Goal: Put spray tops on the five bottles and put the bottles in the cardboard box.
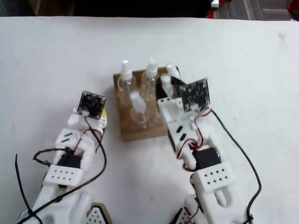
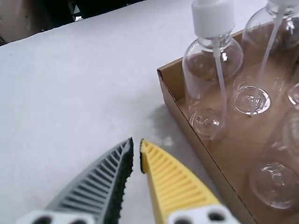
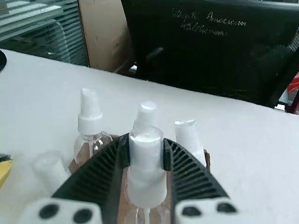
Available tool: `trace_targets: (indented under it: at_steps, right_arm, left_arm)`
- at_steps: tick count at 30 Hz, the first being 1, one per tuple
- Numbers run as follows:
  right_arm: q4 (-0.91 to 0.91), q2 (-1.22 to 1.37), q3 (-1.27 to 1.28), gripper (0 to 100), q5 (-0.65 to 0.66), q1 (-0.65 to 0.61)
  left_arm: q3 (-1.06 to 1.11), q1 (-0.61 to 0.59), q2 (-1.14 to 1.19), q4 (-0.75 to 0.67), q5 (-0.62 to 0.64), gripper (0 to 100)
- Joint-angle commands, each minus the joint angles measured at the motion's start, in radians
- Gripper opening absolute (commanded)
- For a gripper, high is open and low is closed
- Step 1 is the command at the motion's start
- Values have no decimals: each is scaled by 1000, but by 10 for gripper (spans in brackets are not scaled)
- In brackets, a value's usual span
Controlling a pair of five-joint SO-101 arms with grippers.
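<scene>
Yellow-and-grey left gripper [image 2: 135, 142] is parked beside the box [image 2: 187, 126], jaws nearly closed on nothing, kept clear. Capped bottles [image 1: 126, 79] are stood inside. A spray top [image 3: 146, 163] is clamped by the right gripper [image 3: 146, 140], probably for seating.

white table [image 1: 46, 56] | black mesh chair [image 3: 210, 51] behind it | brown board [image 3: 103, 32] beside chair | slatted blinds [image 3: 32, 23] further along
</scene>
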Motion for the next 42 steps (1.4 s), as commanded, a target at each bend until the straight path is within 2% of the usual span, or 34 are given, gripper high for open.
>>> trace_targets:
  at_steps: [1, 10, 29, 37, 42]
  right_arm:
    - [-90, -27, 61, 15, 12, 15]
    - [-283, -25, 195, 15, 9, 15]
    - [-374, -19, 245, 15, 2, 5]
    - [-375, 159, 167, 15, 2, -25]
    - [-375, 183, 172, 15, 2, -16]
  left_arm:
    - [-5, 8, -7, -32, -14, 35]
    - [-5, 8, -7, -32, -14, 35]
    - [-5, 10, -7, -32, -14, 35]
    - [-3, 24, -7, -32, -15, 35]
    - [-3, 24, -7, -32, -15, 35]
